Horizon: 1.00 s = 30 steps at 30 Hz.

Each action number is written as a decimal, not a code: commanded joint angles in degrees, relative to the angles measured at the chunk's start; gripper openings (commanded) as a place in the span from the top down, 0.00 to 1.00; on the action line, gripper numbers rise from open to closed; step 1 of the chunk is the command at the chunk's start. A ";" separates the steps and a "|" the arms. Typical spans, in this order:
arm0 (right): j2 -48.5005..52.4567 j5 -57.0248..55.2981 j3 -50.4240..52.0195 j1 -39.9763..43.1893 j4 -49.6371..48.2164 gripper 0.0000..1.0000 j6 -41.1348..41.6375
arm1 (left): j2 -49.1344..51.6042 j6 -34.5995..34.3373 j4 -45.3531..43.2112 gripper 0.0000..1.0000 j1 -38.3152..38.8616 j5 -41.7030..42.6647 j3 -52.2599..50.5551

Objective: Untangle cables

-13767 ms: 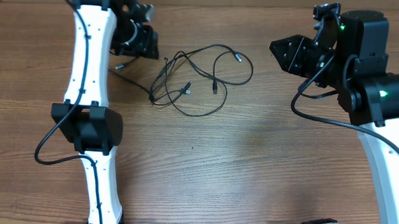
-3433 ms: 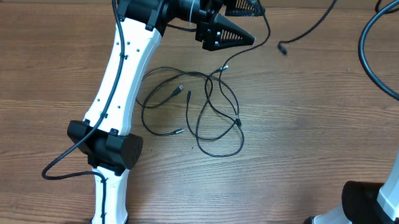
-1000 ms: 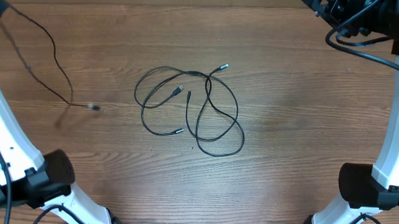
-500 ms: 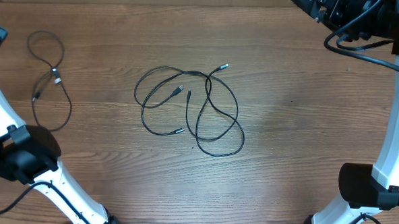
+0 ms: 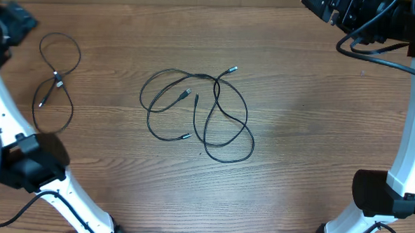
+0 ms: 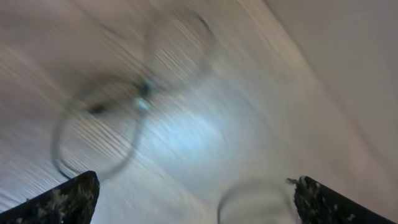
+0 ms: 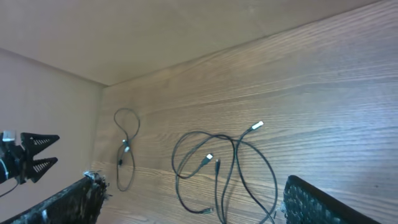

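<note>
Cables (image 5: 196,109) lie in loose overlapping loops in the middle of the table (image 5: 311,156), with a single cable (image 5: 57,82) well apart at the left edge, near the left gripper (image 5: 11,25). Left wrist view – blurred, but the jaws stand wide, nothing between. Right wrist view – right gripper (image 7: 199,199) also spread wide and empty

You see a brown wood-grain worktop (image 5: 318,156) spanning the overhead view; beyond its far edge stands a plain beige surface (image 7: 124,31).
</note>
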<state>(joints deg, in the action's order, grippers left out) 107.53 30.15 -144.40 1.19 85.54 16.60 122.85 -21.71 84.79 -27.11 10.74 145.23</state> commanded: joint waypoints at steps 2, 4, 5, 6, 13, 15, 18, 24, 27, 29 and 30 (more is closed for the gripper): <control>0.02 -3.23 -0.31 0.31 0.70 0.10 -0.66 | -1.77 18.69 2.73 0.02 11.91 6.86 -3.45; 0.02 -3.82 -0.31 0.31 0.81 0.10 -0.66 | -1.77 23.34 1.92 0.01 16.46 7.34 -5.97; 0.02 -3.82 -0.31 0.31 0.83 0.10 -0.63 | -1.77 25.99 1.27 0.00 19.71 7.65 -8.00; 0.02 -3.82 -0.31 0.31 0.94 0.10 -0.63 | -1.73 26.84 0.44 0.00 22.25 8.13 -9.64; 0.02 -3.78 -0.31 0.31 1.40 0.10 -0.61 | -1.53 20.68 -11.56 0.00 40.13 10.84 -24.28; 0.02 -3.78 -0.31 0.31 1.51 0.10 -0.61 | -1.38 15.08 -13.81 0.00 43.21 8.15 -27.71; 0.02 -3.78 -0.31 0.31 2.12 0.10 -0.61 | -1.36 5.51 -16.98 0.00 46.73 0.13 -33.73; 0.02 -3.78 -0.31 0.31 2.64 0.10 -0.61 | -1.36 -6.78 -28.70 0.00 50.77 -3.93 -45.97; 0.02 -3.78 -0.31 0.31 2.67 0.10 -0.61 | -1.36 -6.54 -34.01 0.07 52.24 -1.86 -49.68; 0.02 -3.78 -0.31 0.31 2.67 0.10 -0.63 | -1.36 -6.43 -36.96 0.19 53.22 -1.88 -51.80; 0.02 -3.80 -0.31 0.31 2.67 0.09 -0.61 | -1.36 -5.49 -38.71 0.27 53.64 -1.70 -52.94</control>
<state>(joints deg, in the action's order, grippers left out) 107.53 26.72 -144.40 1.19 88.33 16.47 122.48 -26.06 48.90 24.51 8.51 95.29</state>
